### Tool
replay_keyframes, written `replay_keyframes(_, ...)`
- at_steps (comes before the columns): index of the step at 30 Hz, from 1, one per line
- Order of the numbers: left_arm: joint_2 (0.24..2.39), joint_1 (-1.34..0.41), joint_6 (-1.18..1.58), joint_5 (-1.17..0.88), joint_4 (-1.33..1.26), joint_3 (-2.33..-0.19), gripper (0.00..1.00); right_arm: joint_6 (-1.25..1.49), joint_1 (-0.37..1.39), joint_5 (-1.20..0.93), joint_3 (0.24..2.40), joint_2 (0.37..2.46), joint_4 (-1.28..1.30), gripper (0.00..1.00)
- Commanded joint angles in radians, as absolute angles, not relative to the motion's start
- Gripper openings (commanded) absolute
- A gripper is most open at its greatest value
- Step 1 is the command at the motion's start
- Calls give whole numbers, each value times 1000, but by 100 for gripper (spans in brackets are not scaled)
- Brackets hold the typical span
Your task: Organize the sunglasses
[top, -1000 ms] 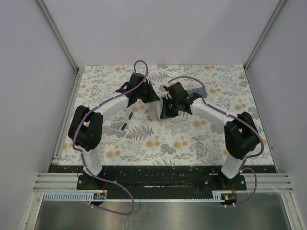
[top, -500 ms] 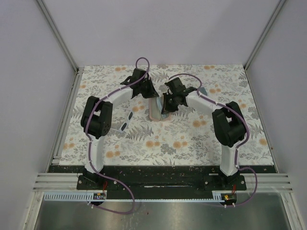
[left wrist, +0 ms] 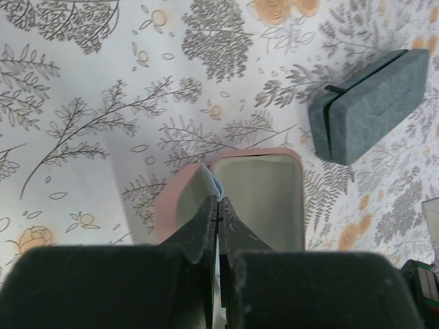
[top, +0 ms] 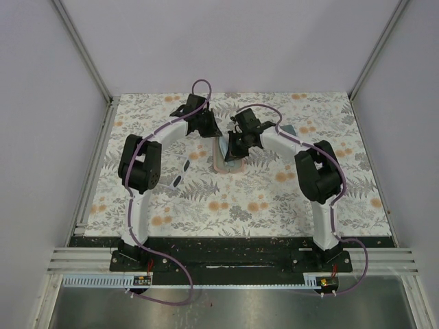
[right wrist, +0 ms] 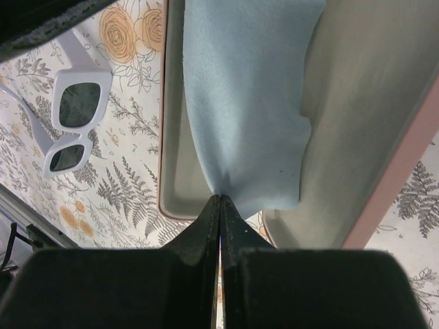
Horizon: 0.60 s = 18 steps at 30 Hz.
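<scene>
The pink case lies open, and the right fingers are pinched tight on the light blue cloth above its tray, which looks like the cloth-packing step. The left fingers are pinched on the other end of the cloth, above the case. The whitish sunglasses lie on the counter beside the case, on the left arm's side. The next move calls for dropping the cloth inside, then fetching them.
</scene>
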<state>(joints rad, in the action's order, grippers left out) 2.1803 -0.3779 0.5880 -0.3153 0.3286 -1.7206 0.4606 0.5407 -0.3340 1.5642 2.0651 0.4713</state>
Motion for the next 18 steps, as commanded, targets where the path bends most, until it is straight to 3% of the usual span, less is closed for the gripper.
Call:
replay_keyframes(1, 2207, -367, 531, -296, 360, -1781, 0, 477, 549, -365, 1632, 2095, 463, 0)
replay_keyframes(18, 2240, -334, 482, -265, 405, -1801, 0, 515, 626, -379, 1746, 2220, 476, 0)
